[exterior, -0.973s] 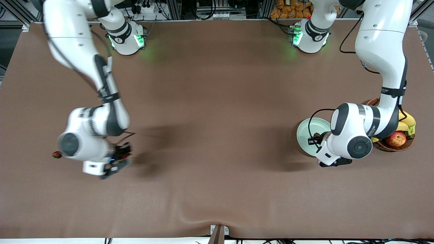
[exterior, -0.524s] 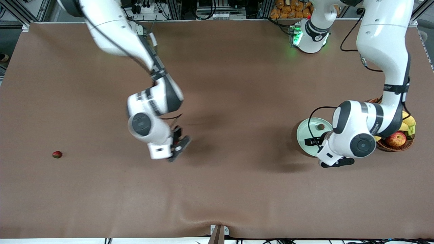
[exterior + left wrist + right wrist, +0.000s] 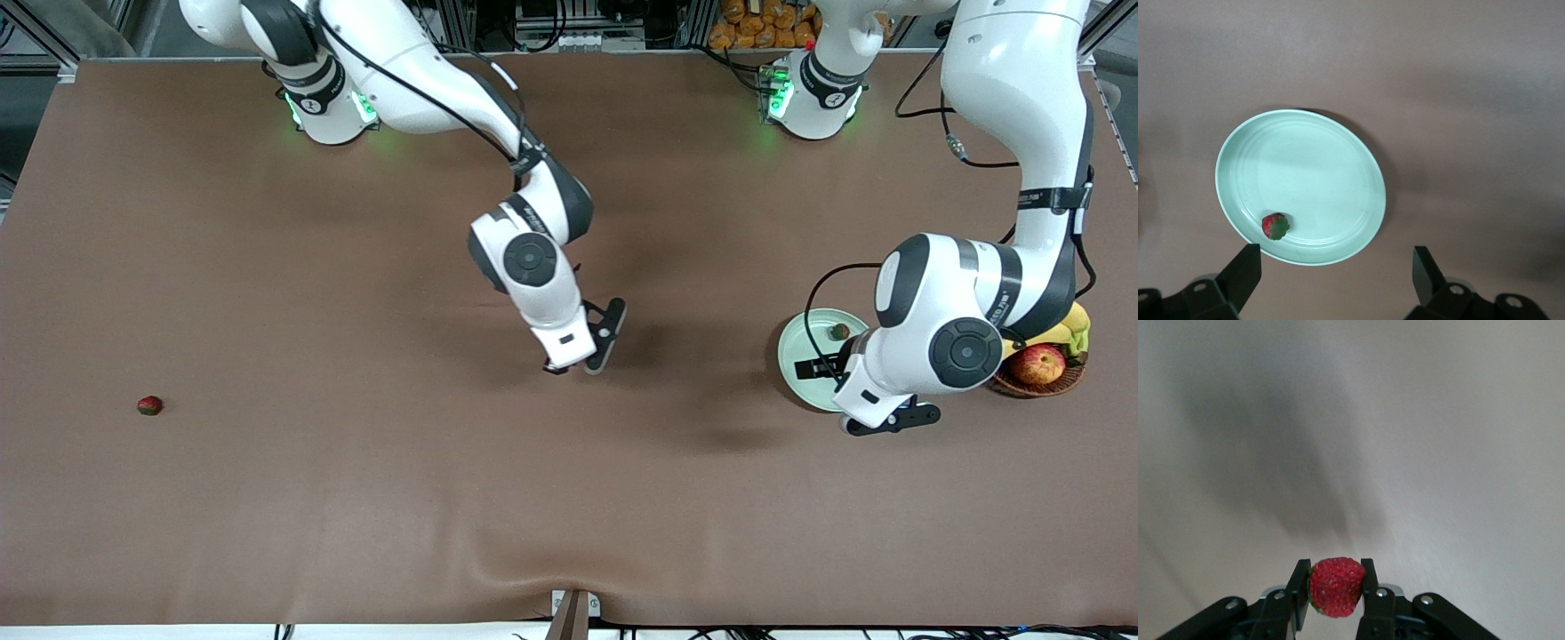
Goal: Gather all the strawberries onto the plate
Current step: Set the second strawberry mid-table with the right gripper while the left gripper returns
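A pale green plate lies toward the left arm's end of the table. One strawberry rests inside it near the rim. My left gripper hovers over the plate's edge, open, with nothing between its fingers. Over the middle of the table, my right gripper is shut on a second red strawberry, which the hand hides in the front view. A third strawberry lies alone on the brown cloth toward the right arm's end.
A wicker basket with an apple and bananas stands beside the plate, partly under the left arm. Brown cloth covers the whole table.
The right arm swung from near the lone strawberry to the table's middle, carrying its berry. The left gripper opened, leaving a strawberry in the plate, and its hand rose a little.
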Motion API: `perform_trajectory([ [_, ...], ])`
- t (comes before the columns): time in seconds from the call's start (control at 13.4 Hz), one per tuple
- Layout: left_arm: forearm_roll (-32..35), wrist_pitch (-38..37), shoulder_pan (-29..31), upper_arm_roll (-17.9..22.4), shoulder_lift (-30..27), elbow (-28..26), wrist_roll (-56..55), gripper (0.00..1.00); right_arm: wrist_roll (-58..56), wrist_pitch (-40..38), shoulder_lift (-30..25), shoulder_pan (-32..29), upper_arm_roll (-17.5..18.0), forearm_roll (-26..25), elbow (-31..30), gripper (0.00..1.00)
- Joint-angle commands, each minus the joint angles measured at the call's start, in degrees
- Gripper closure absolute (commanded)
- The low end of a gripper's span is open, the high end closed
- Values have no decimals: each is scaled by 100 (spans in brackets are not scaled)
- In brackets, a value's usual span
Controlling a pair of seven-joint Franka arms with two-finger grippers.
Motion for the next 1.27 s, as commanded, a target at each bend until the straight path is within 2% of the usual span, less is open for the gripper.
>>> perform_trajectory([
  [0.0, -18, -88, -6, -6, -100, 76, -49, 0, -84, -40, 501, 41, -39, 36, 644, 100],
  [0.07, -70, -88, -6, -15, -100, 85, -84, 0, -76, -6, 563, 103, -39, 27, 680, 66],
  [0.15, -79, -88, -33, -24, -100, 59, -171, 0, -84, 117, 581, 112, -39, 27, 645, 1],
  [0.37, -193, 0, -199, -138, -30, 85, -960, 0, -85, 171, 494, 287, -83, -61, 592, 0],
  [0.6, -483, 447, -524, -138, 128, 85, -1567, 0, -93, 92, 239, 52, -110, -70, 557, 0],
  [0.75, -493, 771, -709, -138, 277, 85, -2006, 0, -84, -153, -146, -89, -197, -61, 347, 0],
  [0.9, -501, 1106, -954, -138, 488, 94, -2472, 0, -137, -670, -367, -457, -355, 18, 328, 0],
  [1.05, -519, 1614, -1262, -138, 760, 233, -3087, 0, -146, -927, -578, -861, -356, 18, 276, 0],
  [1.2, -519, 2046, -1552, -129, 1059, 453, -3527, 8, -102, -1173, -684, -1309, -391, 18, 232, 0],
])
